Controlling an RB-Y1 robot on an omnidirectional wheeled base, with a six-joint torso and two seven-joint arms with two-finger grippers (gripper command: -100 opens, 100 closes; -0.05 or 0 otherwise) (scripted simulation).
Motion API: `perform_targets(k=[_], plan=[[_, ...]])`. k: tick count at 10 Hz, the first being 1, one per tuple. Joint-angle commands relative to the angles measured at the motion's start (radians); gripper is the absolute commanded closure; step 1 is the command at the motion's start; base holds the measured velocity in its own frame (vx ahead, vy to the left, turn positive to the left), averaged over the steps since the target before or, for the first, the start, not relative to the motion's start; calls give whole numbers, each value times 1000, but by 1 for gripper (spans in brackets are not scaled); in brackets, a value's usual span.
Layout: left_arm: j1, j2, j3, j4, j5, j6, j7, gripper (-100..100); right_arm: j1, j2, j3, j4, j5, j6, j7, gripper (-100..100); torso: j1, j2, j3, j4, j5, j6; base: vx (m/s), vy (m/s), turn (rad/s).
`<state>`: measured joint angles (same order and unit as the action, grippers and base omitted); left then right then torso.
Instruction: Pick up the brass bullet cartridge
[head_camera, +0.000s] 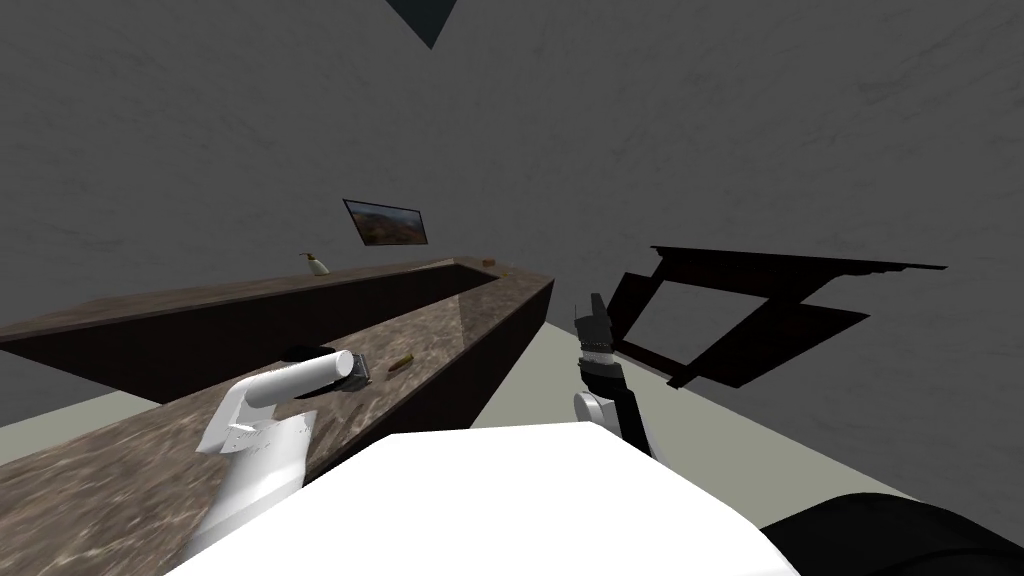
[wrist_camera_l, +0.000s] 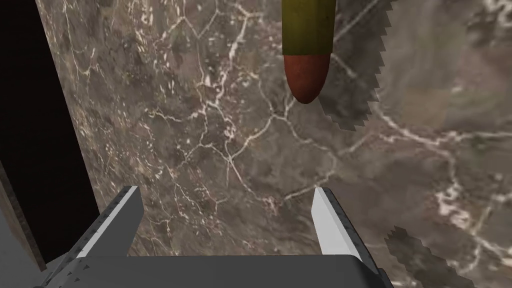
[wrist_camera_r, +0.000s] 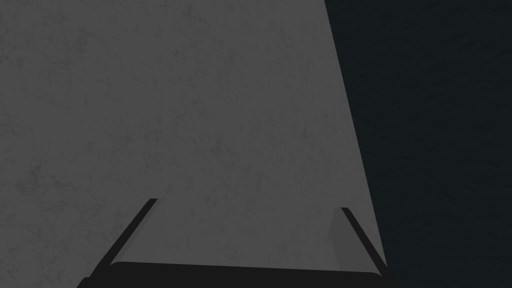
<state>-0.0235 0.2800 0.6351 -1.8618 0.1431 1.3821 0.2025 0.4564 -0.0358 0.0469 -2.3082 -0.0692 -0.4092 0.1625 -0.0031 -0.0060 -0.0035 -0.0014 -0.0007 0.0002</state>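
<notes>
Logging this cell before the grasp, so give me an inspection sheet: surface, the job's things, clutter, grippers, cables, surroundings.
Surface: brown veined counter, L-shaped.
Job's things: cartridge, olive-yellow case, reddish tip, lying on the counter ahead of the left gripper, tip toward it, untouched.
Clutter: small pale bottle and small reddish thing on the counter's far part.
Grippers: left open, low over the counter; right gripper open, raised off the counter.
Cables: nothing seen.
Surroundings: grey walls, framed picture, pale floor, black frame shape at right.
</notes>
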Motion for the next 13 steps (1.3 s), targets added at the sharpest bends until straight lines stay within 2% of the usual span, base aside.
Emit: perform_targets(k=[1, 2, 3, 7, 8, 10, 12, 13], plan=[[-12, -1, 7, 11, -1, 45, 7, -100, 0, 0, 0, 0, 0, 0, 0, 0, 0, 0, 0, 0, 0, 0, 83, -55, 24], [-33, 0, 21, 29, 0, 78, 18, -100, 0, 0, 0, 0, 0, 0, 0, 0, 0, 0, 0, 0, 0, 0, 76, -59, 36], [-33, 0, 21, 29, 0, 97, 18, -100, 0, 0, 0, 0, 0, 0, 0, 0, 0, 1, 0, 0, 0, 0, 62, -43, 20], [-85, 8, 57, 72, 4, 211, 44, -100, 0, 0, 0, 0, 0, 0, 0, 0, 2, 1, 1, 0, 0, 0, 77, -31, 31], [-85, 8, 57, 72, 4, 225, 44, -100, 0, 0, 0, 0, 0, 0, 0, 0, 1, 0, 0, 0, 0, 0, 77, -41, 12], [-107, 14, 72, 92, 6, 282, 56, -100, 0, 0, 0, 0, 0, 0, 0, 0, 1, 1, 1, 0, 0, 0, 61, -43, 27], [-117, 18, 81, 105, 7, 315, 62, -100, 0, 0, 0, 0, 0, 0, 0, 0, 2, 2, 1, 0, 0, 0, 53, -30, 17], [-113, 15, 78, 100, 6, 304, 60, -100, 0, 0, 0, 0, 0, 0, 0, 0, 2, 3, 1, 0, 0, 0, 23, -12, 3]])
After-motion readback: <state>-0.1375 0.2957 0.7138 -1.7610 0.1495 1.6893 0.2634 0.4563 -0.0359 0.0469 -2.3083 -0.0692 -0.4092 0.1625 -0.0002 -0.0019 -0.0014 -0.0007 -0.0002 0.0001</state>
